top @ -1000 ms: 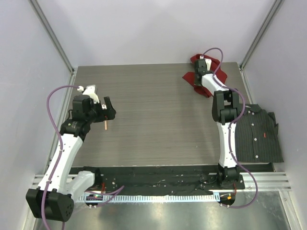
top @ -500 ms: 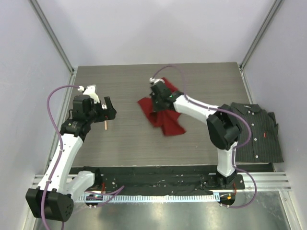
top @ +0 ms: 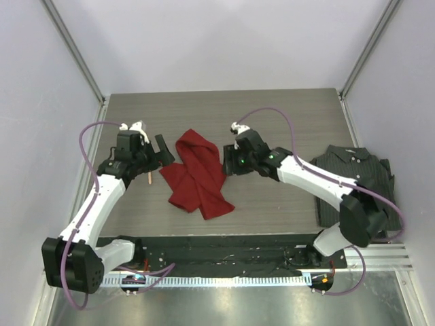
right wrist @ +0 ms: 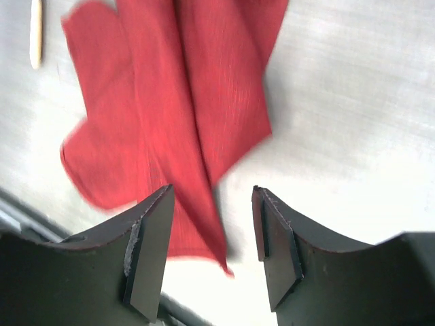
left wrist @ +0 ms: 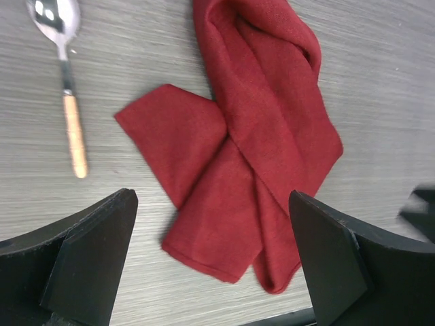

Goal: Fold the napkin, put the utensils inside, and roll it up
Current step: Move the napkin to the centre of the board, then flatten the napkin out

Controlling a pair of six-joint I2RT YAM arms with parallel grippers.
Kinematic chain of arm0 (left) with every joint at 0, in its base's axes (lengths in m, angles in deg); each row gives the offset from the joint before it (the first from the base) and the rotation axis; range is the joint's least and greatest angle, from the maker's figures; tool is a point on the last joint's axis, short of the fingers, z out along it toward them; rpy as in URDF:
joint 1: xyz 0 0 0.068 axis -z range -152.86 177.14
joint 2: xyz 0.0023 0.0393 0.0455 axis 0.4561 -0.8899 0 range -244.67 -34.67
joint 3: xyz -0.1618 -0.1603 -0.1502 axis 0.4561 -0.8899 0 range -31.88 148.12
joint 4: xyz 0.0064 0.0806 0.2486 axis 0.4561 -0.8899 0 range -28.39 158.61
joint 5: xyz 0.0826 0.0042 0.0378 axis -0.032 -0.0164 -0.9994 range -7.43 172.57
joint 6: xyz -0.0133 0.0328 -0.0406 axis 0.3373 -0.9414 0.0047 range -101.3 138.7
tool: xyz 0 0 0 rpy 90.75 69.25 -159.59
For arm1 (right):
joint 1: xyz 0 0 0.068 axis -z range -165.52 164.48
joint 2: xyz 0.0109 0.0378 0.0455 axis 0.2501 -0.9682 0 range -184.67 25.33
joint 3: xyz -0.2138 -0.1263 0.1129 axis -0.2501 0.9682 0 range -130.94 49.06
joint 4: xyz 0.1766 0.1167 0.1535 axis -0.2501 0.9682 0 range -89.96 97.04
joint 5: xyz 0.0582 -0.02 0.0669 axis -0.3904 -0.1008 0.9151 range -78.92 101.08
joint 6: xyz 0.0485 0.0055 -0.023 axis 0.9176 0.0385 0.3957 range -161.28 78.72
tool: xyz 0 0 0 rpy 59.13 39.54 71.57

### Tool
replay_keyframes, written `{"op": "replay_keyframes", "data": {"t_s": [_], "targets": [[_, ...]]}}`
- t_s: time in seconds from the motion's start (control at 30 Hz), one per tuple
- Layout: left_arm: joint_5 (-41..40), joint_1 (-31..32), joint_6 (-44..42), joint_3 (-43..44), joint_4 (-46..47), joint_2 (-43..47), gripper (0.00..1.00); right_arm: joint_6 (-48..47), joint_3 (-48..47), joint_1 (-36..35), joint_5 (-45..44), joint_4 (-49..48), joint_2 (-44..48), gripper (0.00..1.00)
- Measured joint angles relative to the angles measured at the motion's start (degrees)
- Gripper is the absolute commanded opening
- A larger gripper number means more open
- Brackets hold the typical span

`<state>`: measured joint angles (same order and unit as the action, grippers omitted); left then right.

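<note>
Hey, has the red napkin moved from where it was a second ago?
Yes. The napkin has gone left and nearer, from the far right corner of the table, beyond the shirt, to the middle, beside the spoon.

Rumpled red napkin (left wrist: pixel 262 136) mid-frame on grey table (left wrist: pixel 380 81), wood-handled spoon (left wrist: pixel 68 95) nearby w/o contact, claw (left wrist: pixel 211 197) jaws wide apart

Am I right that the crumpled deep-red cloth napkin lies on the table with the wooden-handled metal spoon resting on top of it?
Not quite: the wooden-handled metal spoon lies on the grey wood-grain table beside the crumpled deep-red cloth napkin, apart from it, as the left wrist view shows.
</note>
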<state>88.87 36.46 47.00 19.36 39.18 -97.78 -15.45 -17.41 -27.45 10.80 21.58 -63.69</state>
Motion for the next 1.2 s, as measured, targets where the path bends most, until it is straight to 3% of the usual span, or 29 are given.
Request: {"op": "replay_keyframes", "data": {"t_s": [0.27,0.5,0.73,0.87,1.03,1.1,1.2], "targets": [[-0.3,0.5,6.2,-2.6,5.0,-5.6,1.0,-1.7,18.2,-2.0,6.6,-1.0,10.8,0.59],[0.7,0.5,9.5,-3.0,10.3,-13.0,1.0,-3.5,19.9,-4.0,10.1,-2.5,10.4,0.58],[2.0,0.5,11.4,-3.0,13.8,-14.4,1.0,-4.5,19.9,-5.9,12.1,-5.5,5.3,0.54],[2.4,0.6,11.8,-3.0,14.5,-14.4,1.0,-4.7,19.9,-6.1,12.9,-6.6,2.9,0.38],[2.4,0.6,11.8,-3.1,15.1,-14.4,1.0,-5.1,20.0,-6.2,13.5,-7.5,1.4,0.06],[2.4,0.6,11.8,-3.2,15.4,-14.4,1.0,-5.5,19.9,-6.2,13.3,-7.5,1.2,0.01],[2.3,0.7,11.8,-3.2,15.8,-14.7,1.0,-5.8,19.7,-6.3,11.7,-6.7,1.4,0.01]]}}
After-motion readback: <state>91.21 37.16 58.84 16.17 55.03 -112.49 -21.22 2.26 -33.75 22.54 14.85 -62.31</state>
